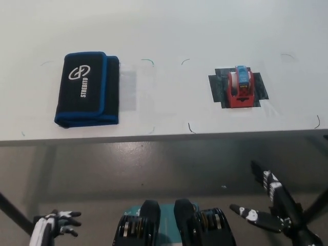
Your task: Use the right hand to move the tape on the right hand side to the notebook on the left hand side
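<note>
A red tape dispenser (240,87) with a blue-and-white roll stands on a dark patch (259,85) on the right part of the white table. On the left part lies a black notebook case (86,88) with blue trim and white lettering. My black right hand (270,202) hangs below the table's front edge at the lower right, fingers spread and holding nothing. My white left hand (55,226) rests at the bottom left, well below the table, fingers apart and empty.
The white table (169,31) ends in a front edge running across the middle of the picture. Below it lies grey floor. Thin pen marks dot the tabletop between the case and the dispenser.
</note>
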Robot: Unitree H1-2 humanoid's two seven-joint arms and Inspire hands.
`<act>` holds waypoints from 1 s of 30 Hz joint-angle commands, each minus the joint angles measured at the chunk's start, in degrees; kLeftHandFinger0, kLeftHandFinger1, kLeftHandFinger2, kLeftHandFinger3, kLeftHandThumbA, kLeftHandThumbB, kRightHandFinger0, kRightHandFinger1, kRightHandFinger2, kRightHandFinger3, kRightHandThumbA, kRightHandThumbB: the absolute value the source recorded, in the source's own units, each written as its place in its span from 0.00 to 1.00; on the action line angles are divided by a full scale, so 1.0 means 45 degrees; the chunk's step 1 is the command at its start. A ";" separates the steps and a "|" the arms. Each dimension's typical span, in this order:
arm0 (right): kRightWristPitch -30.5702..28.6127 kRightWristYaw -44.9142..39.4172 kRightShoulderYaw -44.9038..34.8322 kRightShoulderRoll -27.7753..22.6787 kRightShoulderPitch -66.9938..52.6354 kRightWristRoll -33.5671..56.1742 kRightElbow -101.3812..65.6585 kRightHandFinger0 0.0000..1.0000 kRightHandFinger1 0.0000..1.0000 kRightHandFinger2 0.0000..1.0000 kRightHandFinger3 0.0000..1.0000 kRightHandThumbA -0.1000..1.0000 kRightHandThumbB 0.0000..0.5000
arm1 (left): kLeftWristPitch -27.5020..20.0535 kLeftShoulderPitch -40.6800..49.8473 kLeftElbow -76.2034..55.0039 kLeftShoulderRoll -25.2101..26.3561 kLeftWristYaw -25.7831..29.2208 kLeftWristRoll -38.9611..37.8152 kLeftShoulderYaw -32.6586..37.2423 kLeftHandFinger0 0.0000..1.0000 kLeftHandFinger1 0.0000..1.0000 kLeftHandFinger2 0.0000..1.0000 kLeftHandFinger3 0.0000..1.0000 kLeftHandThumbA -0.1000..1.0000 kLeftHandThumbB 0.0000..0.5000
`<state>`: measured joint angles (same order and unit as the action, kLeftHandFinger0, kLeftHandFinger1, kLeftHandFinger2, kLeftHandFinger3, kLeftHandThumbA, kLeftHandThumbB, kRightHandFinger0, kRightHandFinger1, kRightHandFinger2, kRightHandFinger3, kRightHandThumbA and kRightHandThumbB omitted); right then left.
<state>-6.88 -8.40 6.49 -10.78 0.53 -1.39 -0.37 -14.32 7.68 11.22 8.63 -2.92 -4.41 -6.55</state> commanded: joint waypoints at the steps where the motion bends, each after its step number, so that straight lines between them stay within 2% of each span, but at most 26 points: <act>1: -0.0227 -0.0263 -0.0113 -0.0064 0.0923 0.0241 -0.1499 1.00 1.00 1.00 1.00 1.00 0.36 | -0.0404 0.0105 -0.0564 -0.0006 -0.0356 -0.0716 -0.0109 0.43 0.48 0.55 0.80 0.99 0.68; 3: -0.0262 -0.0249 -0.0266 -0.0180 0.1424 0.0265 -0.1757 1.00 1.00 1.00 1.00 1.00 0.26 | -0.0335 0.0119 -0.0644 0.0010 -0.0358 -0.0693 -0.0078 0.43 0.48 0.56 0.81 1.00 0.73; 4: -0.0256 -0.0238 -0.0308 -0.0211 0.1561 0.0264 -0.1784 1.00 1.00 1.00 1.00 1.00 0.25 | -0.0324 0.0013 -0.0581 0.0030 -0.0375 -0.0699 -0.0070 0.43 0.48 0.56 0.81 1.00 0.73; 5: 0.0088 -0.0266 -0.0565 -0.0448 0.2278 0.0419 -0.1945 1.00 1.00 1.00 1.00 1.00 0.35 | -0.0174 0.0093 -0.0735 0.0003 -0.0365 -0.0730 -0.0071 0.43 0.48 0.56 0.80 1.00 0.76; 7: 0.0180 -0.0355 -0.0789 -0.0722 0.2862 0.0492 -0.1923 1.00 1.00 1.00 1.00 1.00 0.34 | -0.0143 0.0144 -0.0818 -0.0010 -0.0354 -0.0735 -0.0068 0.44 0.48 0.56 0.81 1.00 0.72; 8: 0.0284 -0.0342 -0.0840 -0.0780 0.2992 0.0407 -0.1928 1.00 1.00 1.00 1.00 1.00 0.37 | -0.0146 0.0150 -0.0827 -0.0005 -0.0363 -0.0731 -0.0066 0.43 0.48 0.56 0.81 1.00 0.75; 10: 0.0486 -0.0376 -0.1119 -0.1155 0.3826 0.0380 -0.1618 1.00 1.00 1.00 1.00 1.00 0.34 | -0.0049 0.0110 -0.0816 -0.0020 -0.0325 -0.0632 -0.0050 0.43 0.48 0.56 0.80 1.00 0.78; 11: 0.0454 -0.0354 -0.1144 -0.1199 0.3928 0.0371 -0.1540 1.00 1.00 1.00 1.00 1.00 0.39 | -0.0079 0.0099 -0.0785 -0.0013 -0.0331 -0.0605 -0.0042 0.43 0.49 0.56 0.80 1.00 0.78; 12: 0.0394 -0.0337 -0.1171 -0.1238 0.4036 0.0357 -0.1427 1.00 1.00 1.00 1.00 1.00 0.40 | -0.0126 0.0118 -0.0750 -0.0008 -0.0329 -0.0565 -0.0033 0.43 0.49 0.57 0.81 1.00 0.78; 14: 0.0312 -0.0420 -0.1315 -0.1488 0.4505 0.0429 -0.0658 1.00 1.00 1.00 1.00 1.00 0.53 | -0.0108 0.0164 -0.0736 0.0002 -0.0334 -0.0344 0.0092 0.43 0.50 0.57 0.80 1.00 0.83; 15: 0.0464 -0.0420 -0.1332 -0.1624 0.4563 0.0229 -0.0558 1.00 1.00 1.00 1.00 1.00 0.57 | -0.0091 0.0239 -0.0771 0.0005 -0.0399 -0.0358 0.0157 0.44 0.50 0.58 0.80 1.00 0.81; 17: 0.0201 -0.0462 -0.1295 -0.1710 0.4725 0.0154 -0.0164 1.00 1.00 1.00 1.00 1.00 0.56 | -0.0196 0.0222 -0.0787 0.0037 -0.0413 -0.0268 0.0231 0.44 0.51 0.58 0.80 1.00 0.78; 18: 0.0083 -0.0241 -0.1295 -0.1792 0.4943 -0.0240 0.0505 1.00 1.00 1.00 1.00 1.00 0.58 | -0.0305 0.0157 -0.0663 0.0060 -0.0500 -0.0255 0.0313 0.44 0.50 0.58 0.81 1.00 0.77; 19: -0.0180 -0.0056 -0.1265 -0.1766 0.5229 -0.0459 0.1200 1.00 1.00 1.00 1.00 1.00 0.55 | -0.0244 0.0156 -0.0721 0.0066 -0.0416 -0.0108 0.0342 0.44 0.50 0.57 0.80 1.00 0.77; 24: -0.0960 0.0187 -0.1476 -0.1737 0.6099 -0.0293 0.3938 1.00 1.00 1.00 1.00 1.00 0.53 | -0.0048 0.0142 -0.0803 -0.0042 -0.0390 -0.0050 0.0518 0.46 0.51 0.55 0.80 1.00 0.77; 25: -0.0998 0.0205 -0.1508 -0.1700 0.6183 -0.0246 0.4161 1.00 1.00 1.00 1.00 1.00 0.55 | -0.0048 0.0143 -0.0807 -0.0037 -0.0392 -0.0048 0.0528 0.46 0.51 0.56 0.80 1.00 0.75; 28: -0.0799 0.0455 -0.1672 -0.1583 0.6792 -0.0212 0.5526 1.00 1.00 1.00 1.00 1.00 0.62 | -0.0042 0.0072 -0.0742 -0.0070 -0.0406 -0.0098 0.0577 0.46 0.50 0.56 0.80 0.98 0.78; 30: -0.0692 0.0520 -0.1870 -0.1463 0.7409 0.0078 0.6648 1.00 1.00 1.00 1.00 1.00 0.66 | -0.0146 0.0066 -0.0625 -0.0058 -0.0386 0.0008 0.0626 0.46 0.50 0.56 0.81 1.00 0.75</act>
<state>-7.83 -8.35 0.29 -17.42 27.90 -2.32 24.83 -14.12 8.43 9.47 8.14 -4.12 -5.18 -4.20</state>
